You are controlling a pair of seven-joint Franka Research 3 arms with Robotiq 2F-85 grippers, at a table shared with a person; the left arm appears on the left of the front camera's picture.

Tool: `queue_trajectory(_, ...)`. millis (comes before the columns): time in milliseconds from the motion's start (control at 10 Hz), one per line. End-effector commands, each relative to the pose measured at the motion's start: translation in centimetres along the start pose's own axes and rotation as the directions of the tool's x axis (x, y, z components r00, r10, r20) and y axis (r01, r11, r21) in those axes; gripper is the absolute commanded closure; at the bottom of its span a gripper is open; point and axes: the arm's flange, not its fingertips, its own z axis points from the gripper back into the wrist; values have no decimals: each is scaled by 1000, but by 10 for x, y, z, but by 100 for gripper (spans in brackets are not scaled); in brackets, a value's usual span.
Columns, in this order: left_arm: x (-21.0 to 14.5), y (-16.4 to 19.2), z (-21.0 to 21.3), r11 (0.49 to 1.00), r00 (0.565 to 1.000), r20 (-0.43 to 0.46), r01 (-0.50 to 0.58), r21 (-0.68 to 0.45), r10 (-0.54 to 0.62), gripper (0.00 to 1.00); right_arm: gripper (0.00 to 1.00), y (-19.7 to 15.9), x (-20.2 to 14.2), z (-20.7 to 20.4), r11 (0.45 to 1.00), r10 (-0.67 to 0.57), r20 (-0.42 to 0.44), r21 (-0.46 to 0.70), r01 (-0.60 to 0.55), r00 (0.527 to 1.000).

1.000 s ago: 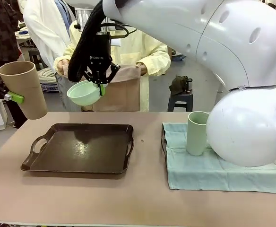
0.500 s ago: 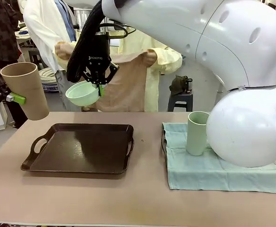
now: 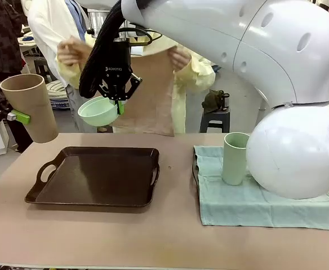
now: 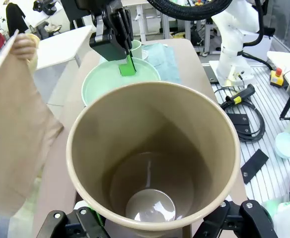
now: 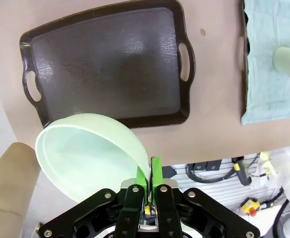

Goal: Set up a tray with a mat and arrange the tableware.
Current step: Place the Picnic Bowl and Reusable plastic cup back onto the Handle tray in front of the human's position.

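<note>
My left gripper (image 3: 17, 116) is shut on the rim of the tan cup (image 3: 30, 107), holding it tilted in the air left of the dark brown tray (image 3: 97, 175). In the left wrist view the tan cup (image 4: 152, 158) is seen from its open mouth. My right gripper (image 3: 119, 100) is shut on the rim of the mint green bowl (image 3: 98, 111), held above the tray's far edge. From the right wrist, the bowl (image 5: 85, 153) hangs over the tray (image 5: 110, 64). Across the table, a person holds up a tan mat (image 3: 150, 95). The pale green cup (image 3: 235, 158) stands upright on a teal cloth (image 3: 266, 197).
The right arm's large white body (image 3: 294, 146) covers the table's right side behind the cloth. A small pale bowl (image 4: 286, 145) lies off the table, seen at the right edge of the left wrist view. Bare tabletop (image 3: 153, 236) runs along the near edge.
The person has raised the tan mat higher and spread it with both hands. My left gripper held still with the tan cup; the right gripper and bowl barely moved.
</note>
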Motion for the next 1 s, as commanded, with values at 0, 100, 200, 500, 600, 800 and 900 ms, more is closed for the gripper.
queue_trajectory(0,1,3,1,1000,1000,5,13,6,-13,71,100,1,-1,0,1000,-2,5,-3,2,1000)
queue_trajectory(100,1,3,1,1000,1000,5,13,6,-13,71,100,1,-1,0,1000,-2,5,-3,2,1000)
queue_trajectory(200,1,3,1,1000,1000,5,13,6,-13,71,100,1,-1,0,1000,-2,5,-3,2,1000)
queue_trajectory(500,1,3,1,1000,1000,5,13,6,-13,71,100,1,-1,0,1000,-2,5,-3,2,1000)
queue_trajectory(600,1,3,1,1000,1000,5,13,6,-13,71,100,1,-1,0,1000,-2,5,-3,2,1000)
queue_trajectory(800,1,3,1,1000,1000,5,13,6,-13,71,100,1,-1,0,1000,-2,5,-3,2,1000)
queue_trajectory(900,1,3,1,1000,1000,5,13,6,-13,71,100,1,-1,0,1000,-2,5,-3,2,1000)
